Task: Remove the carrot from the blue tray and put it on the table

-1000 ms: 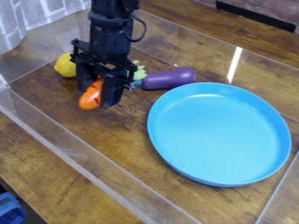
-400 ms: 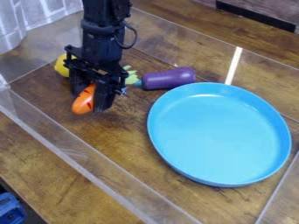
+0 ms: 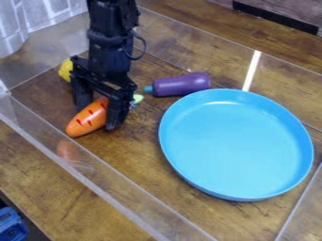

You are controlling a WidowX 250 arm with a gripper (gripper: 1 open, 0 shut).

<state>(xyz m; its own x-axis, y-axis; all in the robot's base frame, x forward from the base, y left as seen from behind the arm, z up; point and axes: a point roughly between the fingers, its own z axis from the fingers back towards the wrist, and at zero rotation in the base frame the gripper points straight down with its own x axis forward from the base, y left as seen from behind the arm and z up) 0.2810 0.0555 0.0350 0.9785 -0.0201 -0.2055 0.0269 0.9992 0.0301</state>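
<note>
The orange carrot (image 3: 86, 120) lies on the dark wooden table (image 3: 132, 174), left of the blue tray (image 3: 236, 141) and clear of its rim. My gripper (image 3: 101, 104) stands right over the carrot with its black fingers spread apart, open. The carrot's orange body pokes out to the lower left between the fingers, and its far end is hidden behind them. The tray is empty.
A purple eggplant (image 3: 180, 85) lies on the table just above the tray's left rim. A yellow lemon (image 3: 67, 69) sits behind the gripper, partly hidden by it. Clear plastic walls (image 3: 51, 151) edge the table at the left and front.
The gripper came down and a little to the left with the carrot, then its fingers spread. The carrot now rests on the table instead of hanging in the grip.
</note>
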